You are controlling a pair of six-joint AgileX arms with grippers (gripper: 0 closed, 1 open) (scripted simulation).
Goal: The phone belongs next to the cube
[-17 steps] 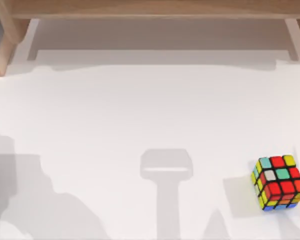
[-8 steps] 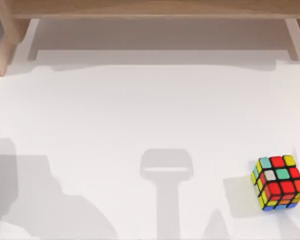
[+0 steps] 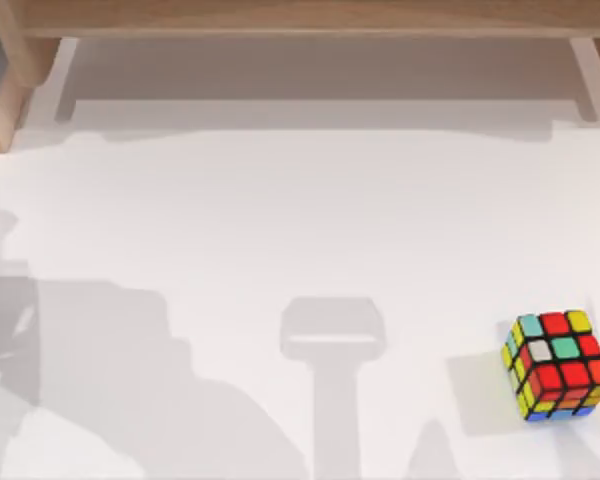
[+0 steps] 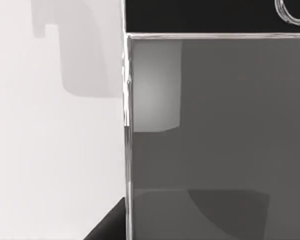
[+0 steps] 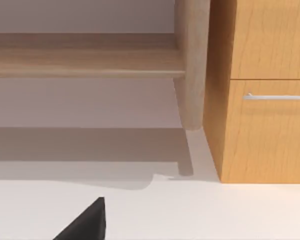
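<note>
The cube (image 3: 557,365), black-framed with red, yellow, green and teal stickers, stands on the white table (image 3: 280,220) near its front right corner. In the left wrist view the phone (image 4: 215,135) lies very close, its grey glossy screen bordered by a black bezel with a round home button (image 4: 292,10) at one end. A dark part of my left gripper (image 4: 107,227) shows beside the phone's long edge. A dark part of my right gripper (image 5: 85,222) hangs over the table, facing the wooden furniture.
A wooden shelf unit (image 3: 300,15) runs along the back of the table, with a post (image 3: 5,90) at the far left. A wooden cabinet (image 5: 265,100) with a metal drawer handle (image 5: 277,96) stands at the back. Arm shadows fall on the front left.
The shadow at the top view's front left has grown and spread toward the right. The cube has stayed in place.
</note>
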